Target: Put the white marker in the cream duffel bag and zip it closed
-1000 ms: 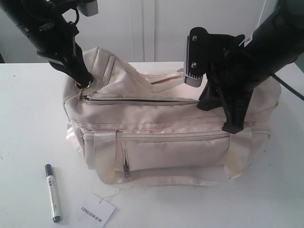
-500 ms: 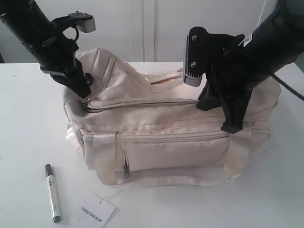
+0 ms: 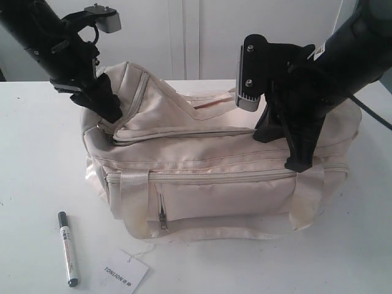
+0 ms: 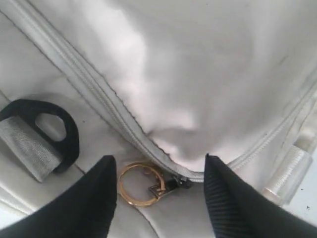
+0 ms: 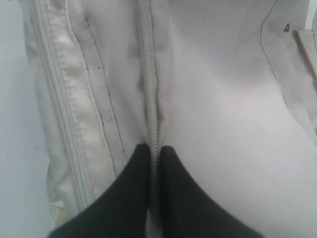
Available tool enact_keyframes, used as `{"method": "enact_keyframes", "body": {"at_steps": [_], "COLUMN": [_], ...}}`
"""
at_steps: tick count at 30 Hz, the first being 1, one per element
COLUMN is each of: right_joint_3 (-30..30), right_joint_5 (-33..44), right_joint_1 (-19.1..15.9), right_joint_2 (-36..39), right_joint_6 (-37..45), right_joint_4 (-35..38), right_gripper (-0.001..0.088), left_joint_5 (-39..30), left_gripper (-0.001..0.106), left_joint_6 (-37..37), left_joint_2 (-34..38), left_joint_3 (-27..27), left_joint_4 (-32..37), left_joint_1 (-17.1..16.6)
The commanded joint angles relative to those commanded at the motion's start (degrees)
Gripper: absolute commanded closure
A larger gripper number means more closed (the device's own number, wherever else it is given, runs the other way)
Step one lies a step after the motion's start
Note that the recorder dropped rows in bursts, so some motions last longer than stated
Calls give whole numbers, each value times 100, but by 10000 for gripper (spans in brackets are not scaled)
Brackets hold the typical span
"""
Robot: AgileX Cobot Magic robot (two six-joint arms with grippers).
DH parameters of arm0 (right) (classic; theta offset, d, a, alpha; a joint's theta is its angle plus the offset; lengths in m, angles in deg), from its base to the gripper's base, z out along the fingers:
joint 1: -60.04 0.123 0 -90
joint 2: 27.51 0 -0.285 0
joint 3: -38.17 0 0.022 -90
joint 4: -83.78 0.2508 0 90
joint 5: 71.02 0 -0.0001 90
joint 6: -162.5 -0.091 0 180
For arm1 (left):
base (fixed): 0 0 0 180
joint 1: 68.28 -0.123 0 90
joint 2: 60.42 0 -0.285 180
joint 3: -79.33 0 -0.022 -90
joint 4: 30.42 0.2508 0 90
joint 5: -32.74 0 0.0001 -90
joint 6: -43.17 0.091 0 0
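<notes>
Above the gold pull ring (image 4: 134, 184), we find the left fingers (image 4: 94, 198) wide and lifted clear. The right fingers (image 5: 131, 198) stay pinched on the cream duffel bag (image 3: 214, 184) at its top zip (image 5: 151, 99). The white marker (image 3: 67, 248) lies unmoved on the worktop (image 3: 37, 153), beside the bag. In our judgement, loading is still outstanding.
</notes>
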Motion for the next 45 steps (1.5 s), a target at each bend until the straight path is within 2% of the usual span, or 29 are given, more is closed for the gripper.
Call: {"method": "enact_keyframes", "body": {"at_steps": [5,8,17,22,29,37,45], "right_joint_3": [0,0,0,0,0,0,0], "right_joint_5": [0,-11,-11,-11,-121,-131,-131], "right_joint_1": [0,0,0,0,0,0,0], "right_joint_2": [0,0,0,-54,-332,-403,-403], "right_joint_6": [0,0,-70,-217,-318,-366,-366], "right_joint_4": [0,0,0,0,-26,-26,-26], "right_gripper": [867,819,473,319,308,308,308], "left_joint_5": [-326,-566,-572,-500,194,886,1028], "left_gripper": [474,474,474,474,474,474,474], "left_joint_6": [490,988,2226,3186,3647,3732,3903], "left_joint_2": [-213,-252,-242,-242,-117,-93,49], "left_joint_3": [0,0,-47,-414,-884,-1146,-1158], "left_joint_4": [-275,-561,-883,-987,-987,-1202,-1487], "left_joint_1": [10,20,168,396,576,576,576]}}
